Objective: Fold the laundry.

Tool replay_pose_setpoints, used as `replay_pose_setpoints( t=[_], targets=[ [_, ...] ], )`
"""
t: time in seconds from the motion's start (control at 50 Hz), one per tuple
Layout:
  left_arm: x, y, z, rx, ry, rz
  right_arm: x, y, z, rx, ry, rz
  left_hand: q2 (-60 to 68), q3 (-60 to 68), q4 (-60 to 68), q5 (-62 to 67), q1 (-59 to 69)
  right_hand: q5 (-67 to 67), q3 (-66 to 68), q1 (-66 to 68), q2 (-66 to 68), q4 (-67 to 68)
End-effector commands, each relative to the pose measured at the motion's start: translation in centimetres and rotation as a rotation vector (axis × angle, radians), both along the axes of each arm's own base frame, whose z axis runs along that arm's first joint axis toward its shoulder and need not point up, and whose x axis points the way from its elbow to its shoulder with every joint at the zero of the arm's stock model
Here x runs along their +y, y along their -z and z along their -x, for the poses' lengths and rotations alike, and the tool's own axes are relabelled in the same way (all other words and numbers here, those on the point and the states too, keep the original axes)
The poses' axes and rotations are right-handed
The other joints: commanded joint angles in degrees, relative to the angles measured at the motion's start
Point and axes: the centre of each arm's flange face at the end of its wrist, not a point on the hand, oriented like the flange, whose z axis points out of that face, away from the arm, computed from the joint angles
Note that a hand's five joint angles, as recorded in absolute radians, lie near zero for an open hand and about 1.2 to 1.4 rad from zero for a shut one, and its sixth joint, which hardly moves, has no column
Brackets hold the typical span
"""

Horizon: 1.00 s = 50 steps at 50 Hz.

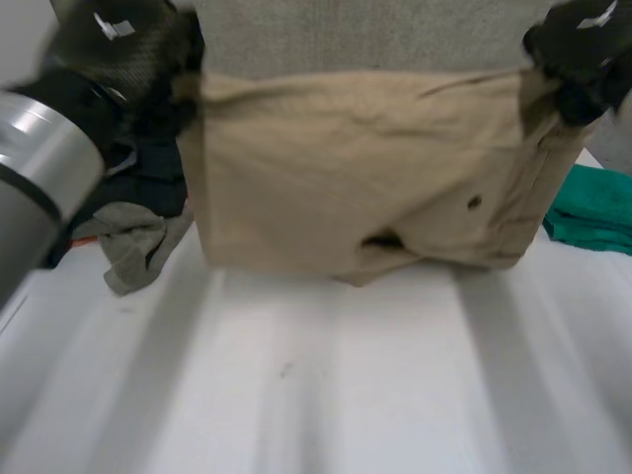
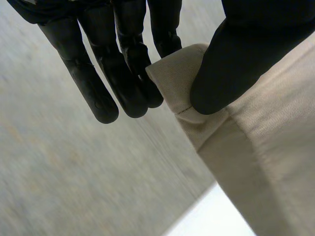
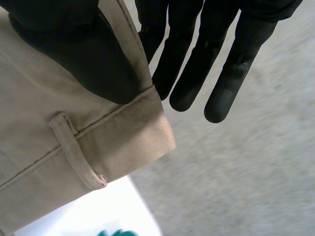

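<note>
The tan trousers [image 1: 365, 168] are hanging spread out over the far part of the white table [image 1: 326, 385], with the bottom fold clear of the tabletop. Left hand [image 1: 128, 49] has one top corner pinched between thumb and fingers [image 2: 98, 83]. The right hand [image 1: 578, 59] does the same at the other top corner, thumb pressed just above a belt loop [image 3: 74, 147]. Off to the left there's a dark clothes pile [image 1: 148, 178] with a grey-green rag [image 1: 133, 247] beside it, and a green cloth [image 1: 592, 207] lies on the right.
</note>
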Motion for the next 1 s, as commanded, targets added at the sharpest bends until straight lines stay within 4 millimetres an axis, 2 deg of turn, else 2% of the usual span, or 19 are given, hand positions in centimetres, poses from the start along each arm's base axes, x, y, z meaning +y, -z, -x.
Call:
replay_pose_setpoints(
  t=[0.02, 0.06, 0.12, 0.18, 0.22, 0.28, 0.32, 0.4, 0.5, 0.58, 0.62, 0.64, 0.68, 0.7, 0.72, 0.74, 0.82, 0.92, 1.0],
  targets=[
    [-6.0, 7.6, 3.0, -0.095, -0.011, -0.171, -4.4, 6.8, -1.9, 0.064, 0.0, -0.153, 11.44, 11.69, 11.4, 14.32, 14.02, 11.55, 11.89, 17.75, 12.61, 11.42],
    [-7.6, 8.3, 3.7, -0.097, -0.02, -0.17, -6.1, 8.4, -2.5, 0.068, 0.01, -0.16, 11.44, 11.69, 11.4, 14.32, 14.02, 11.55, 11.89, 17.75, 12.61, 11.42],
    [-10.5, 7.0, 5.2, -0.064, -0.036, -0.075, -9.1, 7.4, -3.3, 0.004, 0.051, -0.026, 11.44, 11.69, 11.4, 14.32, 14.02, 11.55, 11.89, 17.75, 12.61, 11.42],
    [-12.5, 1.5, 6.2, 0.067, -0.043, 0.152, -10.6, 4.6, -4.6, -0.095, 0.065, 0.158, 11.44, 11.69, 11.4, 14.32, 14.02, 11.55, 11.89, 17.75, 12.61, 11.42],
    [-12.8, -2.6, 6.4, 0.172, -0.043, 0.333, -11.4, 0.6, -5.4, -0.213, 0.066, 0.389, 11.44, 11.69, 11.4, 14.32, 14.02, 11.55, 11.89, 17.75, 12.61, 11.42],
    [-12.5, -5.4, 6.4, 0.264, -0.04, 0.487, -11.2, -4.1, -5.9, -0.354, 0.045, 0.678, 11.44, 11.69, 11.4, 14.32, 14.02, 11.55, 11.89, 17.75, 12.61, 11.42],
    [-11.0, -9.4, 5.7, 0.361, -0.046, 0.637, -10.5, -6.3, -6.0, -0.412, 0.035, 0.796, 11.44, 11.69, 11.4, 14.32, 14.02, 11.55, 11.89, 17.75, 12.61, 11.42],
    [-8.6, -12.7, 3.7, 0.416, -0.094, 0.682, -8.3, -7.7, -7.8, -0.468, -0.045, 0.843, 11.44, 11.69, 11.4, 14.32, 14.02, 11.55, 11.89, 17.75, 12.61, 11.42],
    [-9.4, -8.8, 4.1, 0.344, -0.096, 0.559, -8.4, -4.3, -8.8, -0.431, -0.083, 0.71, 11.44, 11.69, 11.4, 14.32, 14.02, 11.55, 11.89, 17.75, 12.61, 11.42],
    [-10.1, -3.9, 4.2, 0.252, -0.102, 0.407, -8.8, -0.4, -9.0, -0.363, -0.1, 0.577, 11.44, 11.69, 11.4, 14.32, 14.02, 11.55, 11.89, 17.75, 12.61, 11.42],
    [-10.2, -0.2, 4.3, 0.188, -0.103, 0.302, -8.9, 1.7, -9.2, -0.33, -0.115, 0.515, 11.44, 11.69, 11.4, 14.32, 14.02, 11.55, 11.89, 17.75, 12.61, 11.42],
    [-10.1, 1.0, 4.2, 0.167, -0.1, 0.268, -9.0, 4.4, -9.4, -0.29, -0.132, 0.44, 11.44, 11.69, 11.4, 14.32, 14.02, 11.55, 11.89, 17.75, 12.61, 11.42],
    [-9.7, 4.6, 4.1, 0.102, -0.098, 0.169, -9.0, 7.2, -9.5, -0.253, -0.148, 0.368, 11.44, 11.69, 11.4, 14.32, 14.02, 11.55, 11.89, 17.75, 12.61, 11.42],
    [-9.6, 5.8, 4.0, 0.083, -0.098, 0.136, -9.0, 10.3, -9.6, -0.219, -0.161, 0.292, 11.44, 11.69, 11.4, 14.32, 14.02, 11.55, 11.89, 17.75, 12.61, 11.42],
    [-9.5, 7.2, 3.9, 0.06, -0.094, 0.101, -9.0, 11.7, -9.6, -0.204, -0.164, 0.256, 11.44, 11.69, 11.4, 14.32, 14.02, 11.55, 11.89, 17.75, 12.61, 11.42],
    [-9.2, 10.4, 3.9, 0.011, -0.092, 0.025, -8.9, 13.0, -9.6, -0.189, -0.166, 0.224, 11.44, 11.69, 11.4, 14.32, 14.02, 11.55, 11.89, 17.75, 12.61, 11.42],
    [-7.9, 17.2, 3.6, -0.12, -0.087, -0.137, -8.0, 18.6, -9.2, -0.11, -0.161, 0.08, 11.44, 11.69, 11.4, 14.32, 14.02, 11.55, 11.89, 17.75, 12.61, 11.42],
    [-5.3, 20.0, 2.0, -0.267, -0.086, -0.255, -5.6, 22.3, -8.0, -0.02, -0.154, -0.102, 11.44, 11.69, 11.4, 14.32, 14.02, 11.55, 11.89, 17.75, 12.61, 11.42],
    [-2.8, 18.0, 0.5, -0.33, -0.087, -0.283, -3.2, 22.0, -6.9, 0.039, -0.152, -0.221, 11.44, 11.69, 11.4, 14.32, 14.02, 11.55, 11.89, 17.75, 12.61, 11.42]
  ],
)
